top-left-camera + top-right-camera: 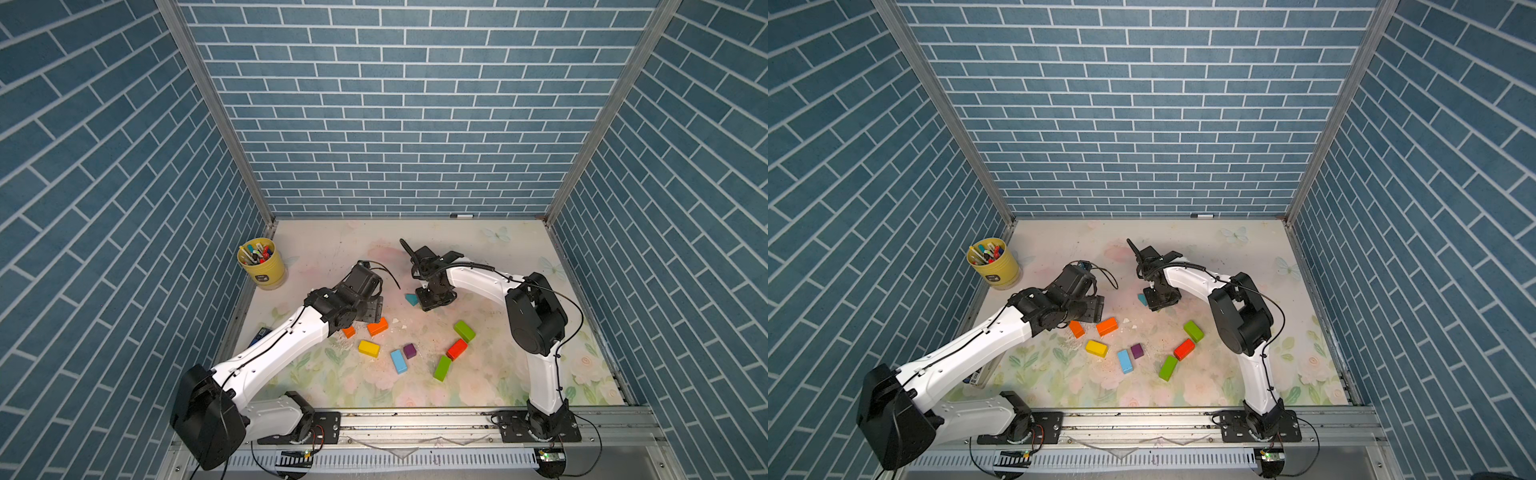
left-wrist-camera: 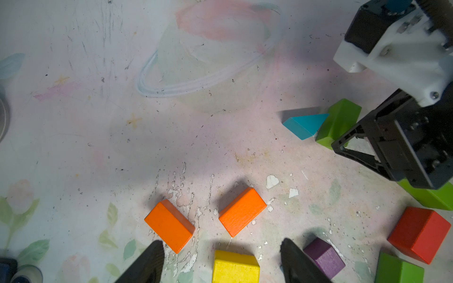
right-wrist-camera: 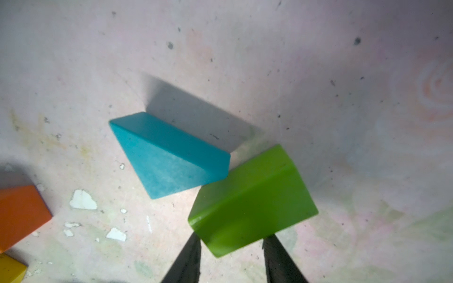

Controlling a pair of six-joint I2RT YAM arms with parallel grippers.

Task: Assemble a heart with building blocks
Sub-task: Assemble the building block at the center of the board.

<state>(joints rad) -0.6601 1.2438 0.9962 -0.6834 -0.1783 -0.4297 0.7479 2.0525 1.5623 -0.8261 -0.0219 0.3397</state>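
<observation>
The building blocks lie on the floral mat, and no heart shows. There are two orange bricks, a yellow brick, a light-blue brick, a purple cube, a red brick and two green bricks. My right gripper is closing on a third green brick, which is tilted with a corner against the teal triangle. My left gripper stands open and empty above the yellow brick, between an orange brick and the purple cube.
A yellow cup of marker pens stands at the back left. A blue-and-black stapler lies by the left wall, partly under my left arm. Blue brick-pattern walls close three sides, and a metal rail runs along the front.
</observation>
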